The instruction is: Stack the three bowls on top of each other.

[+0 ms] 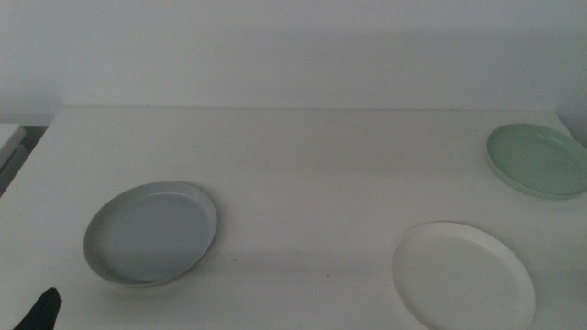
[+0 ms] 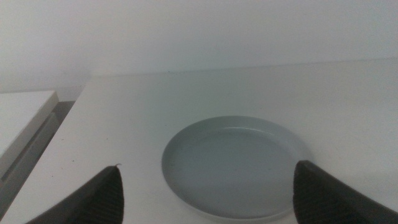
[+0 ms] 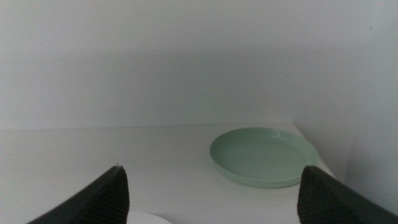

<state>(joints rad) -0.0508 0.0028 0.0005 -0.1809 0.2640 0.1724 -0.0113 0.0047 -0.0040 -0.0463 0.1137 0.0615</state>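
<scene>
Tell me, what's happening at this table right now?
Nothing is stacked yet. The grey-blue bowl, white bowl and green bowl lie apart on the table. The left gripper waits, jaws open, near the grey-blue bowl; the right gripper, also open, faces the green one.

White table (image 1: 303, 174), three separate bowls (image 1: 151, 232)

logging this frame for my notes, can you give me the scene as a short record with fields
surface: white table
grey-blue shallow round bowl: near left, alone
white shallow round bowl: near right, alone
mint green shallow round bowl: far right, by table edge
stacked: none yet
left gripper: open, empty, grey-blue bowl ahead
right gripper: open, empty, mint bowl ahead
</scene>
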